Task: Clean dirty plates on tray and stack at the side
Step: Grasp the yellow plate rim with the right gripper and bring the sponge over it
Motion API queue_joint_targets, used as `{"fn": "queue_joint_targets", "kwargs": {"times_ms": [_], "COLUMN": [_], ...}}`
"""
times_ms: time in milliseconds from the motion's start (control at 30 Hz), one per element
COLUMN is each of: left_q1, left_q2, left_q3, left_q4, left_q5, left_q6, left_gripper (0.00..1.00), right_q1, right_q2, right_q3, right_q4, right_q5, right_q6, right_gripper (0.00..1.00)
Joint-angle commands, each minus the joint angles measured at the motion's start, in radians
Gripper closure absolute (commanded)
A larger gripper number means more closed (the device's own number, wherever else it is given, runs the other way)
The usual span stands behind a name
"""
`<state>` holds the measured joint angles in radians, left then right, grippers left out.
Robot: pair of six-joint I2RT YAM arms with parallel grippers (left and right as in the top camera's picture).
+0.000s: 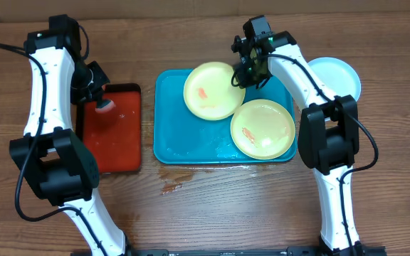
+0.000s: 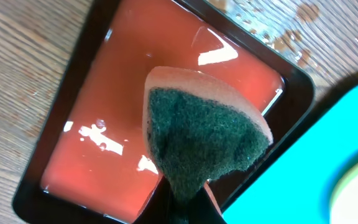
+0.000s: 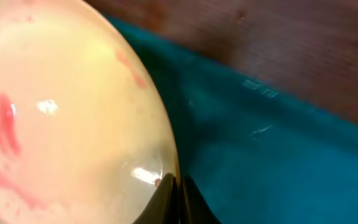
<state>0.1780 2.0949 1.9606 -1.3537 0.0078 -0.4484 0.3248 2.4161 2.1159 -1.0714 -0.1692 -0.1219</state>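
Only the tips of my right claw (image 3: pixel 176 198) show, at the bottom edge of its wrist view, pinching the rim of the upper yellow plate (image 1: pixel 208 91), which is cut off there at left and top. From above, my arm hides part of the blue plate (image 1: pixel 337 73), upper right, off the teal tray (image 1: pixel 184 139), whose long axis runs left-right. The second yellow plate (image 1: pixel 263 128) lies in its lower right. My left claw (image 2: pixel 186 205) clamps a sponge (image 2: pixel 197 143) over the red tray (image 2: pixel 73 149).

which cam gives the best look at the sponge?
Left wrist: the sponge is large in mid-frame, green scrub face toward the camera, pinched in the left gripper over the red tray. Overhead shows the sponge only as a small pale patch beside the left arm. Right wrist doesn't show it.
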Motion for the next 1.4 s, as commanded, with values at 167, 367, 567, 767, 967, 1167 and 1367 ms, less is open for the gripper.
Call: {"fn": "queue_joint_targets", "kwargs": {"times_ms": [167, 367, 567, 767, 967, 1167, 1367], "left_q1": [-0.061, -0.082, -0.095, -0.132, -0.209, -0.313, -0.407], "left_q2": [-0.003, -0.003, -0.003, -0.003, 0.000, 0.017, 0.062], "left_q3": [0.011, 0.011, 0.011, 0.011, 0.011, 0.002, -0.029], "left_q4": [0.005, 0.004, 0.005, 0.003, 0.017, 0.068, 0.172], "left_q5": [0.028, 0.027, 0.063, 0.127, 0.179, 0.176, 0.166], "left_q6": [0.032, 0.052, 0.067, 0.139, 0.135, 0.060, -0.037], "left_gripper": [0.96, 0.96, 0.96, 0.96, 0.96, 0.96, 0.95], "right_q1": [0.076, 0.085, 0.085, 0.086, 0.085, 0.087, 0.087], "right_q2": [-0.014, -0.014, -0.014, -0.014, -0.014, -0.014, -0.014], "right_q3": [0.040, -0.031, -0.117, -0.172, -0.174, -0.174, -0.174], "right_q4": [-0.055, 0.027, 0.094, 0.128, 0.123, 0.072, 0.066], "right_q5": [-0.067, 0.014, 0.011, -0.009, -0.027, -0.127, -0.132], "right_q6": [0.043, 0.040, 0.035, 0.037, 0.159, 0.259, 0.419], "right_gripper": [0.90, 0.72, 0.72, 0.83, 0.96, 0.96, 0.96]}}
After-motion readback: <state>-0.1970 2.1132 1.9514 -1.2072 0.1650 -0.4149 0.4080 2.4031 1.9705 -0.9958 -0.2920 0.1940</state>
